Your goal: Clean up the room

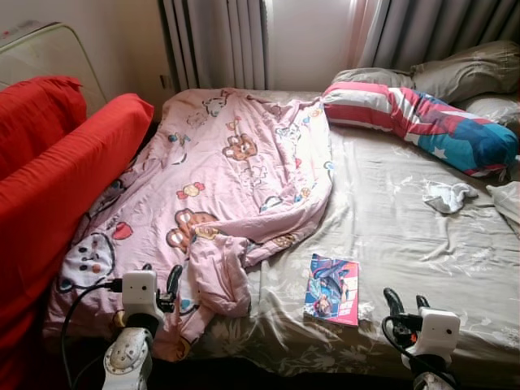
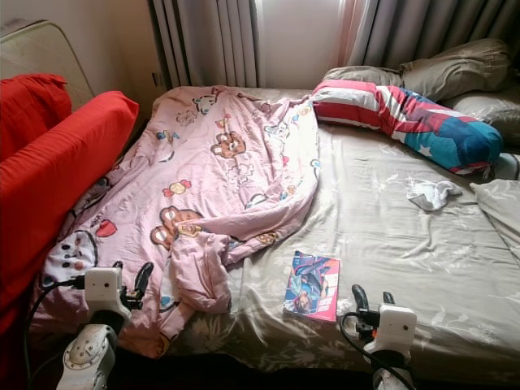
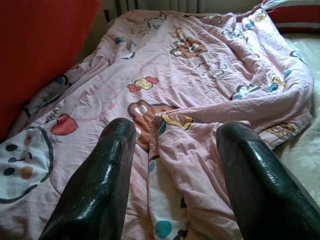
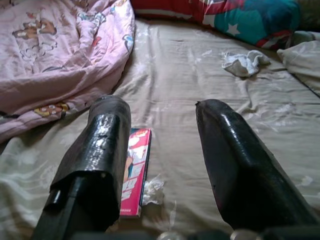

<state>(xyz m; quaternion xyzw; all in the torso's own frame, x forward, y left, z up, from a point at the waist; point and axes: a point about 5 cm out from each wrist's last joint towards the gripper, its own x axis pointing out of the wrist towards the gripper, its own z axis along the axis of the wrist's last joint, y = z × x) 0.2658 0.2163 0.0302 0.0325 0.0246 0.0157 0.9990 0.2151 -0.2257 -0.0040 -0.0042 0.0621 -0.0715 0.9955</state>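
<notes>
Both grippers hover at the bed's [image 1: 422,244] near edge, jaws spread — left gripper [image 3: 172,190] over the pink quilt [image 1: 236,171], right gripper [image 4: 162,165] before a magazine [image 1: 331,289]. Farther, a white cloth [image 1: 449,197] — then the striped pillow [image 1: 422,122] at the far edge.

A home bedroom is shown: an unmade bed [image 1: 406,236] is covered by a rumpled pink cartoon quilt [image 1: 227,179], pillows [image 1: 455,73] are piled at its head, and grey curtains [image 1: 219,41] are hung behind.
</notes>
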